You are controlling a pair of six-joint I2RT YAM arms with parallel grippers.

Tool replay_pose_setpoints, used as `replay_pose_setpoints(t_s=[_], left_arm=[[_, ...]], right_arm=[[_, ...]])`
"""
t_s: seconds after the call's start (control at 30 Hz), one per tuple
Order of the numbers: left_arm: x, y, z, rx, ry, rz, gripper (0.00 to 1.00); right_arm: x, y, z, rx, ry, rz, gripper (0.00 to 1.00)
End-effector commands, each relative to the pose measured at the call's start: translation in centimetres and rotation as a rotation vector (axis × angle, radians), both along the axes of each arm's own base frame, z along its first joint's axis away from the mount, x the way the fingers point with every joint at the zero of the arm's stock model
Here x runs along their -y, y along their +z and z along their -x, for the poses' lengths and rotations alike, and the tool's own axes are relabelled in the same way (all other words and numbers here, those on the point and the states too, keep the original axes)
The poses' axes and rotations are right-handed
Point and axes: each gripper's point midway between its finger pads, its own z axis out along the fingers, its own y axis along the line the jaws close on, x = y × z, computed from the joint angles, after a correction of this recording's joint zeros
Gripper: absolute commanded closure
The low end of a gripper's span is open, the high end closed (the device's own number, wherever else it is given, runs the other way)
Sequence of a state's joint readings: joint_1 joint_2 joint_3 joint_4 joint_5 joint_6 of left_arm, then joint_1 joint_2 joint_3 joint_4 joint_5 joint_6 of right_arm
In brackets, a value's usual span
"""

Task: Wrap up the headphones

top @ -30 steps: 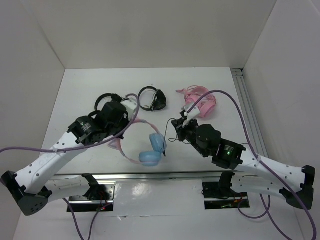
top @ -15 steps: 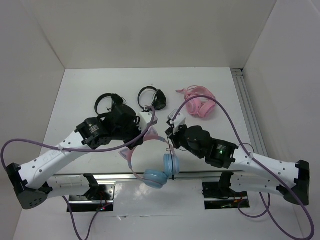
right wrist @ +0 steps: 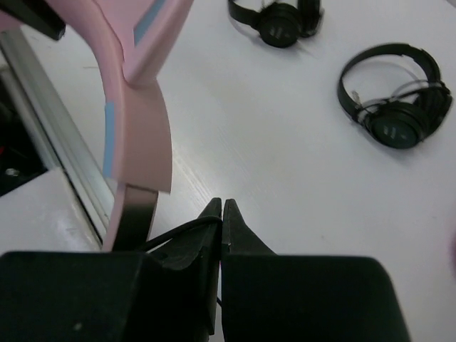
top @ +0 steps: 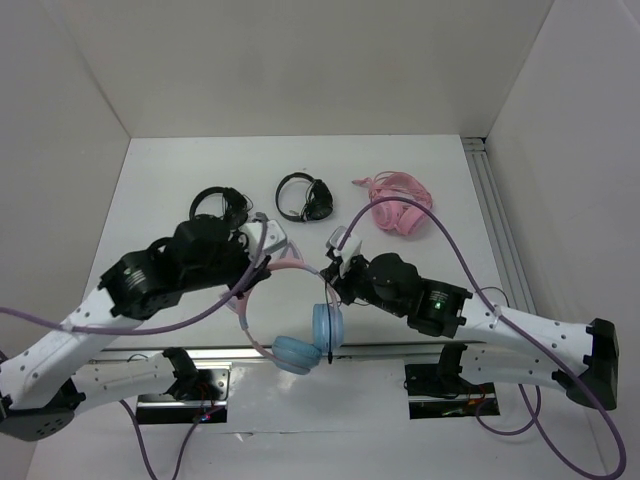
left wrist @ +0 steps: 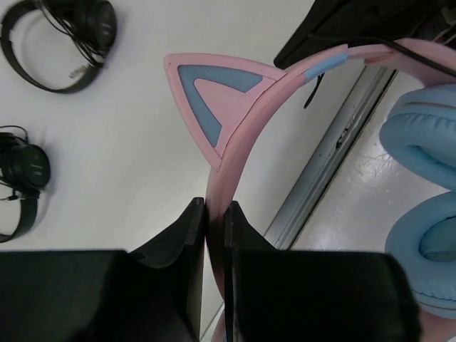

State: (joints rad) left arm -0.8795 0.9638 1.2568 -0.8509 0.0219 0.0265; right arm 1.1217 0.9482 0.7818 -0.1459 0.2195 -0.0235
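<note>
The headphones (top: 300, 345) hang above the table's near edge, their light blue ear cups (left wrist: 420, 178) lowest. My left gripper (left wrist: 215, 214) is shut on the thin pink headband (top: 290, 266), just below a cat ear (left wrist: 214, 92). My right gripper (right wrist: 221, 206) sits close to the right of the headband (right wrist: 135, 107). It is shut on the thin black cable (right wrist: 178, 231), which loops over its left finger. In the top view the cable (top: 331, 300) drops from the right gripper (top: 332, 270) past an ear cup to its plug.
Two black headphones lie at the back of the table, one (top: 306, 197) in the middle and one (top: 215, 205) to the left. All-pink headphones (top: 398, 207) lie at the back right. A metal rail (top: 400, 350) runs along the table's near edge.
The headphones have come up off the table and moved toward the near edge, held by the left gripper. The right gripper has followed leftward and nearer with the cable.
</note>
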Motion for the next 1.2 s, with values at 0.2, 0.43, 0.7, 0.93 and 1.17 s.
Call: replay_pose_setpoints(t_s=[0.2, 0.43, 0.7, 0.93, 1.17], left_arm=[[0.8, 9.1, 0.8, 0.137, 0.010, 0.305, 1.00], [1.8, 9.3, -0.7, 0.115, 0.102, 0.391, 1.00], [-1.5, 13.7, -1.8, 0.204, 0.310, 0.591, 1.00], [-6.5, 17.4, -3.7, 0.269, 0.618, 0.735, 1.00], [-8.5, 18.2, -5.6, 0.288, 0.829, 0.782, 1.00]], right_arm=[[-4.1, 1.2, 1.0, 0.041, 0.172, -0.105, 0.97], [-6.9, 3.9, 1.9, 0.129, 0.287, -0.304, 0.73], [-8.3, 2.3, 0.5, 0.086, 0.348, -0.435, 0.71], [-10.6, -2.1, -0.9, -0.007, 0.378, -0.405, 0.78], [-11.2, -4.9, -0.5, -0.085, 0.405, -0.429, 0.76]])
